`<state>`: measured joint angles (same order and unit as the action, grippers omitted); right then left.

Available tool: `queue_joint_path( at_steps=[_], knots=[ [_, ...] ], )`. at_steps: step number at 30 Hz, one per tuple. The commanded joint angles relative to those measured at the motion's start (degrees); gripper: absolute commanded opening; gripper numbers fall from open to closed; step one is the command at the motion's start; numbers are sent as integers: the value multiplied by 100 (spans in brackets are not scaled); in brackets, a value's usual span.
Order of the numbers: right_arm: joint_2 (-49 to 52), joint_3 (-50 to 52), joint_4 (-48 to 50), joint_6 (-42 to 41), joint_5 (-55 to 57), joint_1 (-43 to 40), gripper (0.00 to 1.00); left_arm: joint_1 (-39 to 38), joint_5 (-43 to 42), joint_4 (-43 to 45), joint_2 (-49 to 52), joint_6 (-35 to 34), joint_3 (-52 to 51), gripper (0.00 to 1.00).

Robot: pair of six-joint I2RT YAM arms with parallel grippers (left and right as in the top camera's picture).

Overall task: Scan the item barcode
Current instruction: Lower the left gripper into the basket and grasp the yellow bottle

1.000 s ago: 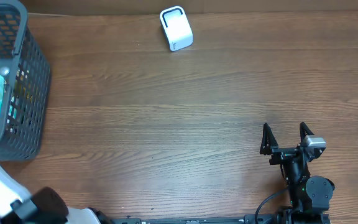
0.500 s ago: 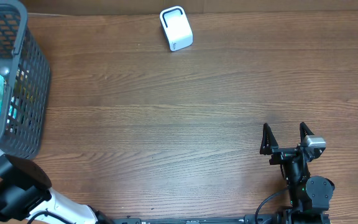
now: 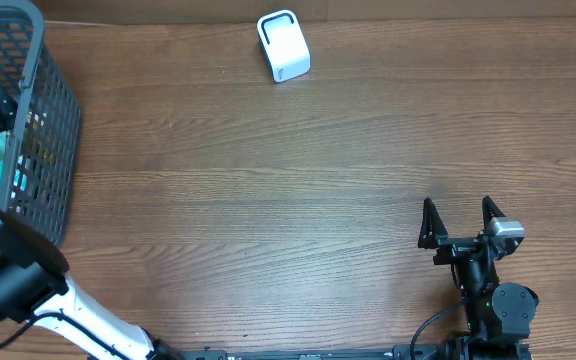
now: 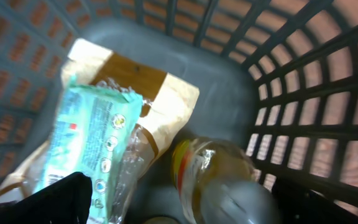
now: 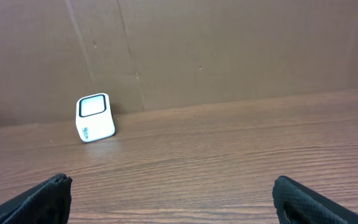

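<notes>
From my seat the item to scan, the teal packet [image 4: 89, 143], is lying in the grey basket [image 3: 50, 150] at the far left of the counter [image 3: 268, 200]. In the left wrist view its long axis runs steeply, crimped end up and a little to the right, the other end coming down toward my left finger. The printed face is up, but the picture is too blurred for me to find a barcode. It rests on a beige paper bag [image 4: 166, 99] with a brown band, and some crinkled clear plastic shows along its right edge. Just beside it lies a bottle [image 4: 222, 174] of yellowish liquid, its near end toward the camera and badly out of focus. My left pincer [image 4: 182, 202] hangs inside the basket above these things, fingers spread wide at the two lower corners of the view and gripping nothing. A second ago that arm sat in the bottom-left corner of the overhead view, outside the basket; it has since swung down into it and now hides part of the contents from above. The right pincer [image 3: 458, 215] has not moved: it rests at the near right of the counter, wide open and empty. The white scanner [image 3: 284, 46] stays at the far edge, its dark-framed window facing the right wrist camera.
</notes>
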<state>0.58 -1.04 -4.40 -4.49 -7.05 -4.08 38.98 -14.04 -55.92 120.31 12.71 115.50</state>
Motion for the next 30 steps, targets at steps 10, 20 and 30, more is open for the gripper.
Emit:
queue_joint_path(
  at_steps=[10,20,30],
  knots=[
    [-42,59,22,-22,55,31,100,-284,-271,87,560,557,74,74],
    [-42,59,22,-22,55,31,100,-302,-205,68,557,555,76,53],
    [-42,59,22,-22,55,31,100,-302,157,-37,557,553,76,51]
  ],
)
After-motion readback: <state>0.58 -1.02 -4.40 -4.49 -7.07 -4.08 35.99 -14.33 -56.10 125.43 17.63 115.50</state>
